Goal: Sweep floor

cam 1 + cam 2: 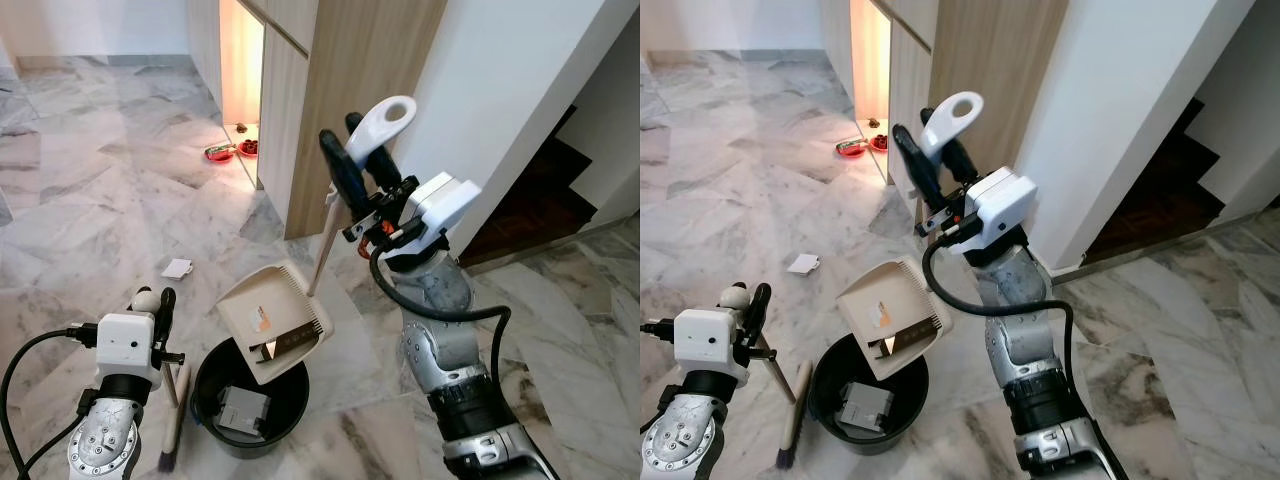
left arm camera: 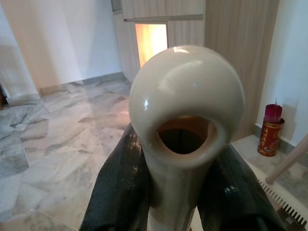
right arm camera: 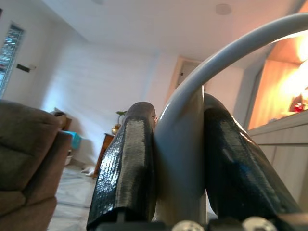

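Left eye view: right gripper (image 1: pixel 362 170) is raised at chest height before the wooden cabinet (image 1: pixel 330 110), fingers clamped on the looped white top of the long-handled cream plastic dustpan (image 1: pixel 275 318). Right wrist view confirms the grasp: both black fingers (image 3: pixel 126 163) press against the white handle. Pan hangs tilted, mouth downward, directly above the round black plastic bin (image 1: pixel 250 400) on the grey marble floor (image 1: pixel 90 190). Bin already holds a grey boxy item. A dark bit sits at the pan's lower lip.

Left gripper (image 1: pixel 155 305), low at the robot's left, is closed around the rounded cream end of the wooden-handled broom (image 1: pixel 175 420); left wrist view shows the knob pinched between the fingers. Broom stands just beside the bin, bristles at the floor.

Small white scrap of paper (image 1: pixel 177 267) lies on the floor, well apart from the bin, unswept.

Judgement: step in hand is emptying the dustpan. Next: tip further until the lip clears, lower the pan to the floor, then sweep the scrap.
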You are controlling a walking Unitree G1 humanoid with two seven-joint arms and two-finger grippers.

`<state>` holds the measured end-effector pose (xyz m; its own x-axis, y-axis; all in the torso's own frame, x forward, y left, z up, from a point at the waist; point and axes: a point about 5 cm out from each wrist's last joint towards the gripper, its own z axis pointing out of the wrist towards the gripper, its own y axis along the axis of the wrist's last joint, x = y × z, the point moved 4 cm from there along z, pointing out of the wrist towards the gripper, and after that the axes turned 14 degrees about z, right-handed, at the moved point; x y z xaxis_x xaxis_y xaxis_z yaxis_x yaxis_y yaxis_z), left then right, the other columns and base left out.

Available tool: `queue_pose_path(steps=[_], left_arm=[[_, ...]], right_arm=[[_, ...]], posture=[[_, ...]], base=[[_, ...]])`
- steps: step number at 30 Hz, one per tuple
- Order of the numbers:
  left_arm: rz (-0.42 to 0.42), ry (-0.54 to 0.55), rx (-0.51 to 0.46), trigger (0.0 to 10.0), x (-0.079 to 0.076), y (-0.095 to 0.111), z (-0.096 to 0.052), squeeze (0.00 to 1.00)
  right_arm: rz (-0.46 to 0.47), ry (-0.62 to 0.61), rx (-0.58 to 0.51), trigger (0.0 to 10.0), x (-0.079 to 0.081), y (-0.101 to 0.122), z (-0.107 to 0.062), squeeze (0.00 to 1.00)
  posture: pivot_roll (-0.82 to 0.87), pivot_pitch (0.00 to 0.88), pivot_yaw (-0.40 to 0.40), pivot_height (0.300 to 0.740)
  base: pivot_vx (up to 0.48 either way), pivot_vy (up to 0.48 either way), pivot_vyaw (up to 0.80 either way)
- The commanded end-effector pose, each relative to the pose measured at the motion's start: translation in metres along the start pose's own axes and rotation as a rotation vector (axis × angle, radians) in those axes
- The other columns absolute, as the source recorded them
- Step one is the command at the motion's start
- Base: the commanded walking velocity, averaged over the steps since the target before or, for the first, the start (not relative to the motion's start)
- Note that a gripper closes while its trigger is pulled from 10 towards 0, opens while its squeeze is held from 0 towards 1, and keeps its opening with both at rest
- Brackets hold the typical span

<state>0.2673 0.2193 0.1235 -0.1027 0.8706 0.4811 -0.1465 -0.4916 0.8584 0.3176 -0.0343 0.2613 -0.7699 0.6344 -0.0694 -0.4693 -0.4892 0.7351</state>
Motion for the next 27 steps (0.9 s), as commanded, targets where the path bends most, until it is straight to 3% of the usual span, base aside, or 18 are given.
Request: queue_pose_path(steps=[1, 8, 11, 27], left_arm=[[0.015, -0.009, -0.05, 10.0, -0.003, 0.01, 0.005, 0.0], [0.013, -0.012, -0.049, 10.0, -0.004, 0.009, 0.004, 0.0], [0.012, -0.011, -0.051, 10.0, -0.003, 0.01, 0.005, 0.0], [0.01, -0.015, -0.053, 10.0, -0.004, 0.01, 0.006, 0.0]], right_arm=[[-0.054, 0.056, -0.06, 10.0, 0.007, 0.018, 0.006, 0.0], [-0.062, 0.069, -0.057, 10.0, 0.01, 0.019, 0.006, 0.0], [-0.153, 0.16, -0.024, 10.0, 0.021, 0.015, 0.005, 0.0], [-0.11, 0.178, -0.022, 10.0, 0.029, 0.014, 0.003, 0.0]], posture=[[0.17, 0.018, -0.17, 0.74], [0.17, 0.018, -0.17, 0.74], [0.17, 0.019, -0.17, 0.74], [0.17, 0.015, -0.17, 0.74]], base=[[0.0, 0.0, 0.0], [0.0, 0.0, 0.0], [0.0, 0.0, 0.0], [0.0, 0.0, 0.0]])
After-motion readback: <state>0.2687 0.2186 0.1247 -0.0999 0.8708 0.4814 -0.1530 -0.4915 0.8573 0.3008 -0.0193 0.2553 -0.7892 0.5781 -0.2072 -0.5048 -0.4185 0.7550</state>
